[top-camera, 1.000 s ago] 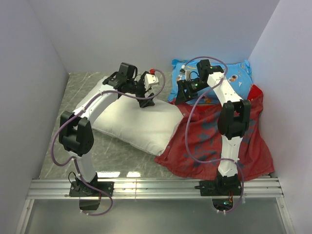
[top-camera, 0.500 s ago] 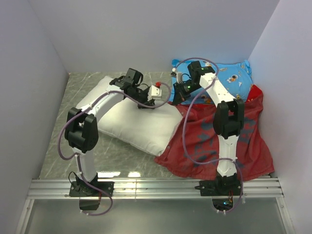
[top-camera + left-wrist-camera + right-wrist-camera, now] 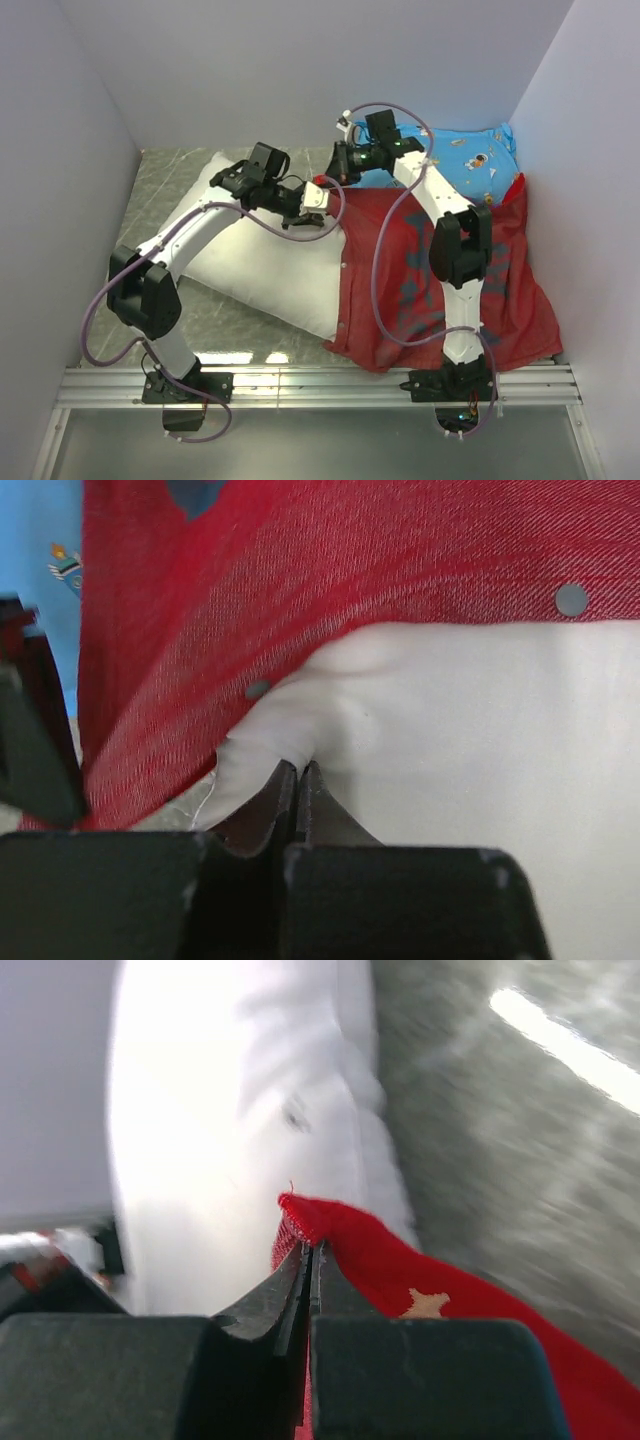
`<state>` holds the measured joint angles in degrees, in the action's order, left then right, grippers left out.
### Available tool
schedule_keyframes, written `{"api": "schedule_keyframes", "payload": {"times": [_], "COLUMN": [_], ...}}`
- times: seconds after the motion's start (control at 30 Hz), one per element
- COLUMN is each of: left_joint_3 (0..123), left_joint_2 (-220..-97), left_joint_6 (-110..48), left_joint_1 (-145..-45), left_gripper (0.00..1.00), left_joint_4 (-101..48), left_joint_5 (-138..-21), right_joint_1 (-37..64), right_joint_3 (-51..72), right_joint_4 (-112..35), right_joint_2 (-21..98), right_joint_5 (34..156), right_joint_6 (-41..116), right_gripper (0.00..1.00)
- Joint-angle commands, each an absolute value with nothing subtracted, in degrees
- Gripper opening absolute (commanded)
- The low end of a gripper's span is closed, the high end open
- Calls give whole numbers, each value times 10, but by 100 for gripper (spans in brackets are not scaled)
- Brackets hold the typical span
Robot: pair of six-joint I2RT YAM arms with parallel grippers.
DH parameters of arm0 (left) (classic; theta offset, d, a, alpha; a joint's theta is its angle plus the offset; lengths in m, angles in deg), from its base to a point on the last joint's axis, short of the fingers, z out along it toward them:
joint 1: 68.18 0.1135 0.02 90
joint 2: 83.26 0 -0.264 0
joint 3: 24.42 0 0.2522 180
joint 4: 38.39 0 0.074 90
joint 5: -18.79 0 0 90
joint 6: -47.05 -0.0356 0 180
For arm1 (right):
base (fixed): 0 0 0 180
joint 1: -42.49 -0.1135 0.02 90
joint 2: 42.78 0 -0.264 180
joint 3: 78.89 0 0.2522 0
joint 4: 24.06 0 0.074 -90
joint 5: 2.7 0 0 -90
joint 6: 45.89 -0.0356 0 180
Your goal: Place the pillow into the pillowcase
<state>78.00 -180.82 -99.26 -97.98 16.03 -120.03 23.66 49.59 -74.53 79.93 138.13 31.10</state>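
Overhead, pillow: plump plain white rectangular pillow point(image 3: 250, 265), lying slantwise on the grey marbled table point(image 3: 165, 180), its right end covered by the red hem.
Overhead, pillowcase: large dull-red fabric pillowcase point(image 3: 490, 290) with dark grey markings, spread to the right, far edge touching a blue cartoon-print cushion point(image 3: 470, 155).
Overhead, arms: left gripper point(image 3: 318, 205) and right gripper point(image 3: 340, 165) both sit where white meets red.
Left wrist, fingers: left gripper point(image 3: 298, 770) clenched on a small pucker of the pillow's cover, just below the hem and its grey snap studs point(image 3: 571, 599).
Right wrist, fingers: right gripper point(image 3: 308, 1250) clenched on the pillowcase's red edge, held up over the pillow.
Handling, pillow: likely light, squashy and prone to bunching. A corner gives a firmer hold than a thin pinch.
Handling, pillowcase: limp and thin, so the mouth probably collapses unless held by the hem.
Inside or merely under: I cannot tell.
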Motion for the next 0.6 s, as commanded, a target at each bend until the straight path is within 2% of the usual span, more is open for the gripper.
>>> {"api": "schedule_keyframes", "payload": {"times": [0.0, 0.13, 0.3, 0.33, 0.43, 0.5, 0.53, 0.57], "left_joint_3": [778, 735, 670, 664, 650, 650, 656, 675], "left_joint_2": [-1779, -1765, -1756, -1757, -1769, -1775, -1778, -1779], "left_joint_6": [-908, -715, -632, -616, -597, -595, -602, -611], "left_joint_1": [-990, -957, -925, -911, -882, -868, -859, -855], "left_gripper": [0, 0, 0, 0, 0, 0, 18, 30], "left_joint_4": [88, -57, -173, -180, -194, -186, -175, -159], "left_joint_5": [-1273, -1257, -1151, -1124, -1079, -1068, -1073, -1099], "right_joint_1": [191, 174, 181, 185, 218, 246, 254, 271], "right_joint_3": [499, 569, 655, 663, 588, 550, 514, 491], "right_joint_4": [-552, -522, -557, -569, -587, -613, -625, -633], "right_joint_2": [770, 821, 886, 886, 829, 766, 743, 692], "right_joint_5": [1363, 1319, 1274, 1269, 1245, 1225, 1219, 1212], "right_joint_6": [128, 77, 88, 99, 137, 180, 196, 223], "right_gripper": [0, 0, 0, 24, 66, 77, 78, 79]}}
